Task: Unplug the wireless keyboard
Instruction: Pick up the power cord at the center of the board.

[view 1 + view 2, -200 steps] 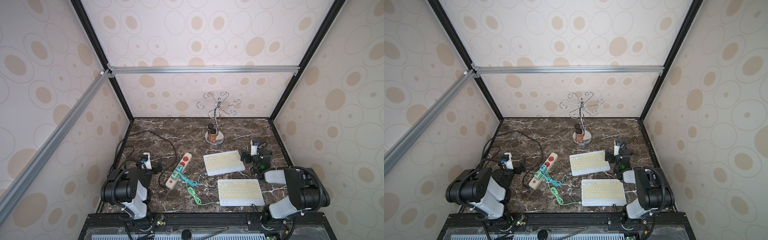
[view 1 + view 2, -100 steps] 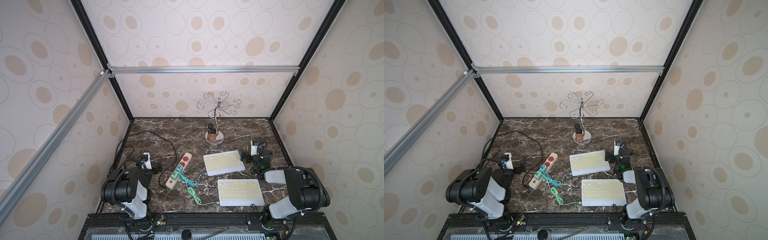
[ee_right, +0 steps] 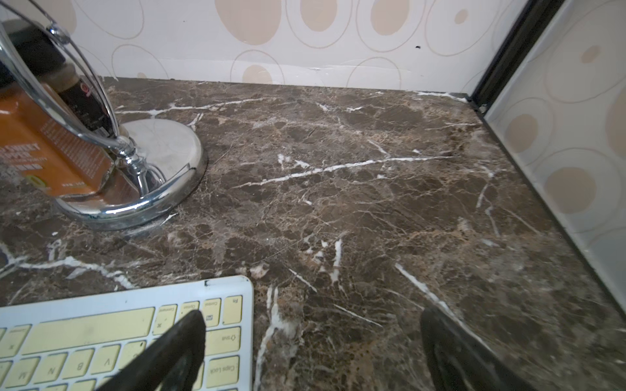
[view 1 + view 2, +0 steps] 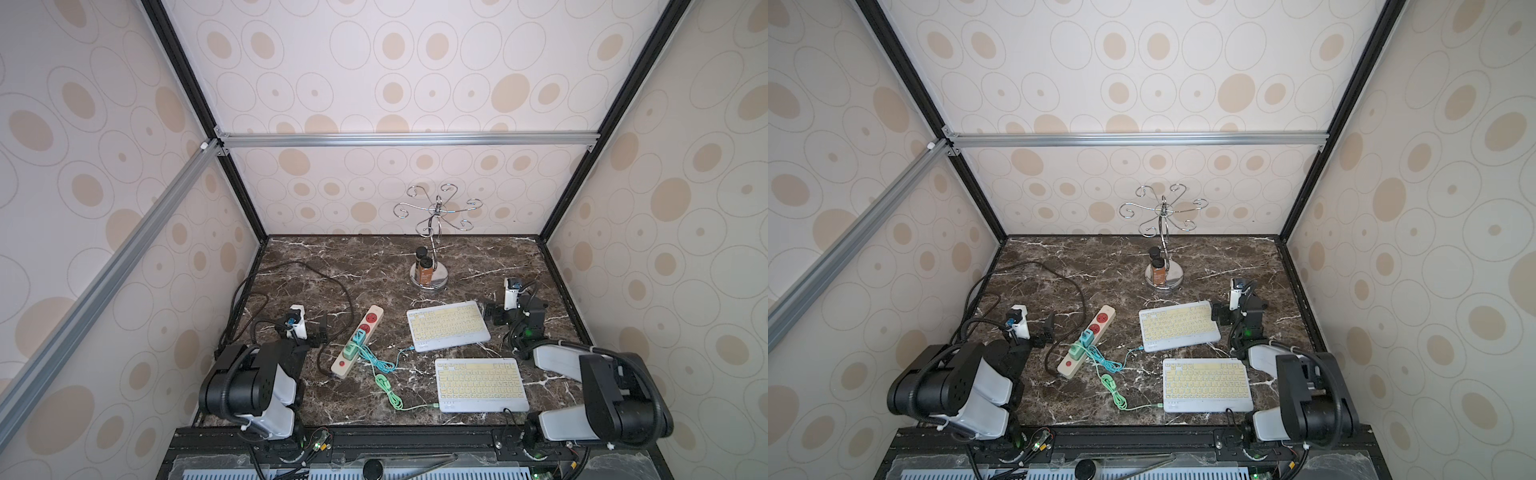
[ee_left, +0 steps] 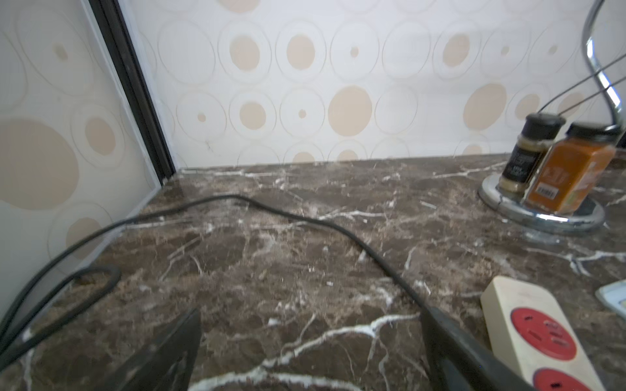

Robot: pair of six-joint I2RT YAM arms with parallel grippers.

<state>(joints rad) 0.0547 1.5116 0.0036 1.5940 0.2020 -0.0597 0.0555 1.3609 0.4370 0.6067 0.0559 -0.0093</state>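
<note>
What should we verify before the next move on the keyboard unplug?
1. State of left gripper: open, empty, ok.
2. State of right gripper: open, empty, ok; one finger is over the far keyboard corner.
3. Plug of green cable seated in near keyboard: ok.
4. Plug of blue cable seated in far keyboard: ok.
5. Which keyboard is meant: cannot tell; both are plugged in.
6. Cables clear of each other: not ok; they cross beside the power strip.
</note>
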